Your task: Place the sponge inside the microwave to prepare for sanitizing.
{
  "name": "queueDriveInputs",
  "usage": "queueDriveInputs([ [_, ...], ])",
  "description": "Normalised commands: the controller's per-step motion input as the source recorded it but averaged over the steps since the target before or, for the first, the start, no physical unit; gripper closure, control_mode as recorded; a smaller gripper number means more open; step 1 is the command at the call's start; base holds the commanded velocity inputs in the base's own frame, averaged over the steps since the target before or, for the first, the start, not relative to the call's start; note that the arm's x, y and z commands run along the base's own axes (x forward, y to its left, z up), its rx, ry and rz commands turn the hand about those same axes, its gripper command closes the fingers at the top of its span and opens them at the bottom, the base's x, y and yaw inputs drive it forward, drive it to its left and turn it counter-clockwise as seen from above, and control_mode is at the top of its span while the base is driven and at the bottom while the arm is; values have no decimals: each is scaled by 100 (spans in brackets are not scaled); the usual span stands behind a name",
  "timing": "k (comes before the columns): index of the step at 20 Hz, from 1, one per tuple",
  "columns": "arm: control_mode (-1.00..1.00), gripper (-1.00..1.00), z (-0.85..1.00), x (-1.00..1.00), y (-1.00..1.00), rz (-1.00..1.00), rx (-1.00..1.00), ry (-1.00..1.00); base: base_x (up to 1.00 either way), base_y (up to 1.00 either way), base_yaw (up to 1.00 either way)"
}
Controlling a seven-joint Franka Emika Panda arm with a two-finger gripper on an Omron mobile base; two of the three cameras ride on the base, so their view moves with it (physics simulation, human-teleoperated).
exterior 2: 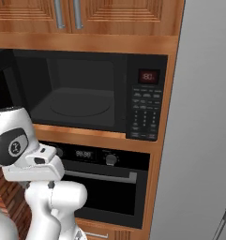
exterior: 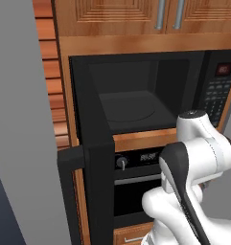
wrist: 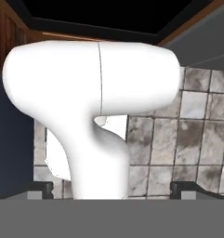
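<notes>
The microwave [exterior: 136,95] is built into the wood cabinetry, and its cavity stands open. Its black door [exterior: 98,182] is swung out to the left, toward me. The round turntable [exterior 2: 80,107] inside is bare. The grey keypad [exterior 2: 145,110] and a small red display sit on the microwave's right side. The sponge is out of view. My gripper [wrist: 113,189] is open, with its two dark fingertips [wrist: 39,188] far apart and nothing between them. It points down toward a tiled floor [wrist: 197,135]. My arm is folded low in front of the cabinetry.
A black oven [exterior 2: 105,183] with a knob and a silver bar handle sits under the microwave. Wooden cabinet doors [exterior: 136,14] hang above. A tall grey panel [exterior 2: 199,140] flanks the right side and another [exterior: 21,143] stands at the left.
</notes>
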Motion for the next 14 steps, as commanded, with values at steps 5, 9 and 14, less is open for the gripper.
queueDriveInputs([
  [5,100,-100,0,0,0,0,0,0,-6,-1,0],
  [9,100,-100,0,0,0,0,0,0,-52,-7,-2],
  [14,100,-100,0,0,0,0,0,0,-53,-14,-7],
])
